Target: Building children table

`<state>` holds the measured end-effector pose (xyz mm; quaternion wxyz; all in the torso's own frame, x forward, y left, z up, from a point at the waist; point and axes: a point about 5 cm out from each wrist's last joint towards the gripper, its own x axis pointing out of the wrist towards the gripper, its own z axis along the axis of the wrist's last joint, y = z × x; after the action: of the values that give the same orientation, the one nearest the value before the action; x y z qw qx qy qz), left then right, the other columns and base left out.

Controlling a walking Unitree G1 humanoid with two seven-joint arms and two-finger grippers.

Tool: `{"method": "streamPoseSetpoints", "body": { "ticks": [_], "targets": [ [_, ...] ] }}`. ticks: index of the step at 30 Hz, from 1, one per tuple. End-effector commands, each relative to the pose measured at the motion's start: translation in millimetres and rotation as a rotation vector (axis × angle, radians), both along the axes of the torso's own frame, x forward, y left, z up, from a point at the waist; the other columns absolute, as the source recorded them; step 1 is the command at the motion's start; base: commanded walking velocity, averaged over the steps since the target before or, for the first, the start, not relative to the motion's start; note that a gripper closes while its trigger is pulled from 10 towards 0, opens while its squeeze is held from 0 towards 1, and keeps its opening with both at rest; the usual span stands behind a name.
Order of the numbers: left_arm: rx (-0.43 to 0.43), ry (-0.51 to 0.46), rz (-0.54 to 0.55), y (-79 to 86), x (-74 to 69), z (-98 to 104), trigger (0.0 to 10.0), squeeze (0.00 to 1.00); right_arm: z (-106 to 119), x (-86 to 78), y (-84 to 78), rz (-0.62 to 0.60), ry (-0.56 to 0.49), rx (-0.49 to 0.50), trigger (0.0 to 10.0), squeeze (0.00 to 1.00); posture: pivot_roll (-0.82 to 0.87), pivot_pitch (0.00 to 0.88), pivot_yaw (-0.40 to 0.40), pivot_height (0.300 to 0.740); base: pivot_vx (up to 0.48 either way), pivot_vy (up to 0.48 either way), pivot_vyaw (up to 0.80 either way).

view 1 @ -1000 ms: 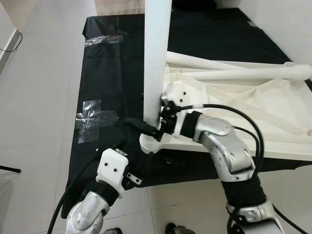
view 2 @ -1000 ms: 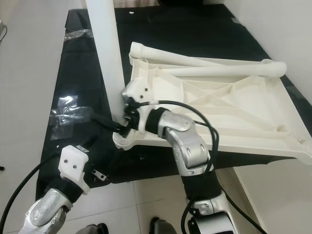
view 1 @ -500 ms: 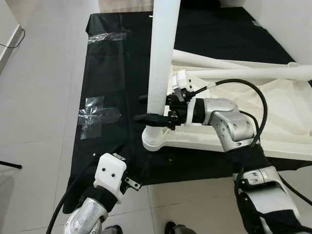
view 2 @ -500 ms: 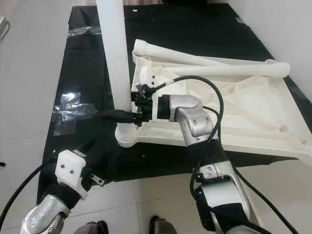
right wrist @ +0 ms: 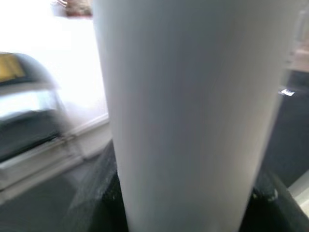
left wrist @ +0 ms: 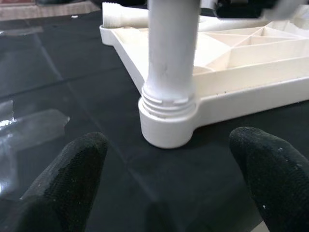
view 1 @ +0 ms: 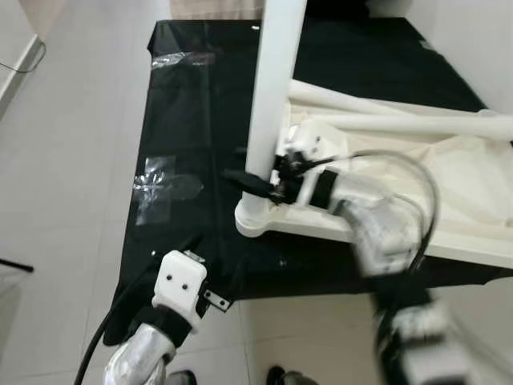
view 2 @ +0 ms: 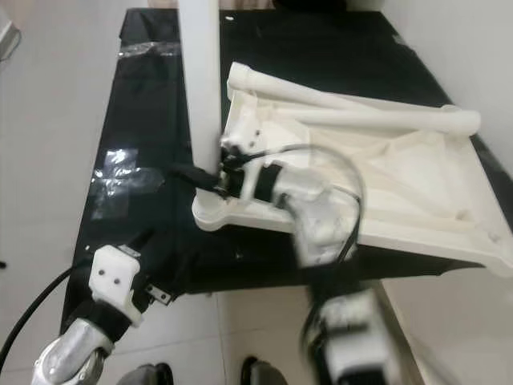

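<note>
Probably the upright table leg (view 1: pixel 272 96) at centre frame could cross-thread in the corner socket (left wrist: pixel 166 126) of the upturned tabletop (view 2: pixel 385 180) if twisted tilted. The right gripper (view 1: pixel 255 181) had fingers clamped on it; the left gripper (left wrist: pixel 166 179), lower left, stood open.

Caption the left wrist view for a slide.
Open left gripper faces the upright white leg seated in the tabletop corner socket.

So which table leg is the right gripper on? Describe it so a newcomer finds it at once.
On the black mat lies the upturned white tabletop. At its near-left corner socket one white leg stands upright, clasped by the right gripper; the two other legs lie flat.
</note>
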<state>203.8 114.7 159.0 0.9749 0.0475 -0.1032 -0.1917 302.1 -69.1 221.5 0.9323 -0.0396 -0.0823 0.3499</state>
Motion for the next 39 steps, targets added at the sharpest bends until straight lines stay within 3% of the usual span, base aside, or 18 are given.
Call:
{"method": "streamPoseSetpoints", "body": {
  "ticks": [1,3,4,7,8,11,12,14,16,19,20,21,23,25,30,31,32,39],
  "targets": [
    [0.009,0.013,0.002,1.7,3.2,-4.9,10.0,0.00,-49.7,-14.5,-1.0,-0.180,0.269,-0.071,0.0,0.00,0.03,0.219,-0.062,0.740,0.000,0.000,0.00],
    [0.008,0.012,-0.001,1.6,5.4,-5.4,10.0,0.00,-46.9,-8.3,3.3,-0.184,0.272,-0.037,0.0,0.00,0.03,0.209,-0.061,0.740,0.000,0.000,0.00],
    [0.007,0.011,-0.004,1.4,7.8,-6.1,10.0,0.00,-42.5,0.2,7.4,-0.167,0.268,-0.011,1.9,0.00,0.04,0.193,-0.065,0.740,0.000,0.000,0.00],
    [0.006,0.011,-0.005,1.1,10.6,-7.0,10.0,0.00,-37.4,7.7,11.0,-0.161,0.264,0.014,1.9,0.00,0.04,0.190,-0.066,0.740,0.000,0.000,0.00],
    [0.004,0.010,-0.001,1.3,11.6,-6.9,10.0,0.00,-33.1,12.8,10.9,-0.143,0.246,0.015,10.0,0.00,0.05,0.184,-0.076,0.740,0.000,0.000,0.00],
    [0.001,0.005,0.013,2.4,11.8,-6.4,10.0,0.00,-22.7,15.8,12.1,-0.079,0.211,0.017,10.0,0.02,0.05,0.185,-0.078,0.740,0.000,0.000,0.00],
    [0.000,0.002,0.019,2.7,11.7,-6.2,10.0,0.00,-17.3,17.5,11.5,-0.016,0.199,0.025,10.0,1.00,0.05,0.183,-0.082,0.740,0.000,0.000,0.00],
    [0.000,0.001,0.023,2.7,11.5,-6.0,10.0,0.00,-14.3,17.9,10.9,0.025,0.194,0.030,10.0,1.00,0.05,0.183,-0.082,0.740,0.000,0.000,0.00],
    [-0.001,-0.001,0.022,1.7,11.0,-5.4,10.0,0.00,-1.6,18.1,1.6,0.220,0.146,0.009,10.0,1.00,0.06,0.189,-0.084,0.740,0.000,0.000,0.00],
    [-0.001,-0.001,0.020,1.5,10.7,-5.3,10.0,0.00,1.3,19.0,-2.6,0.264,0.130,-0.003,10.0,1.00,0.06,0.189,-0.084,0.740,0.000,0.000,0.00],
    [-0.001,-0.002,0.017,1.2,9.8,-5.0,10.0,0.00,4.9,21.6,-7.7,0.327,0.103,-0.042,10.0,0.00,0.07,0.199,-0.083,0.740,0.000,0.000,0.00],
    [0.000,-0.002,0.015,1.0,8.5,-4.7,10.0,0.00,8.4,24.4,-12.7,0.399,0.089,-0.077,10.0,0.00,0.08,0.209,-0.083,0.740,0.000,0.000,0.00],
    [0.000,-0.002,0.015,1.0,8.5,-4.7,10.0,0.00,8.4,24.4,-12.7,0.399,0.089,-0.077,10.0,0.00,0.08,0.209,-0.083,0.740,0.000,0.000,0.00],
    [0.003,0.001,0.011,0.7,2.3,-3.7,10.0,0.00,20.1,34.2,-19.8,0.600,0.059,-0.148,10.0,0.00,0.11,0.236,-0.085,0.740,0.000,0.000,0.00],
    [0.006,0.004,0.011,0.7,-2.2,-3.2,10.0,0.00,26.7,42.3,-18.4,0.646,0.059,-0.154,10.0,0.00,0.12,0.248,-0.083,0.740,0.000,0.000,0.00],
    [0.008,0.007,0.012,0.7,-4.0,-3.4,10.0,0.00,30.4,45.2,-17.5,0.666,0.057,-0.148,6.4,0.00,0.13,0.257,-0.081,0.740,0.000,0.000,0.00],
    [0.010,0.010,0.012,0.9,-5.8,-3.5,10.0,0.00,34.9,46.9,-17.0,0.687,0.050,-0.140,0.0,0.00,0.13,0.260,-0.080,0.740,0.000,0.000,0.00],
    [0.012,0.022,0.008,1.0,-10.3,-3.7,10.0,0.00,42.9,49.5,-21.7,0.811,0.045,-0.152,0.0,0.00,0.13,0.272,-0.074,0.740,0.000,0.000,0.00]
  ]
}}
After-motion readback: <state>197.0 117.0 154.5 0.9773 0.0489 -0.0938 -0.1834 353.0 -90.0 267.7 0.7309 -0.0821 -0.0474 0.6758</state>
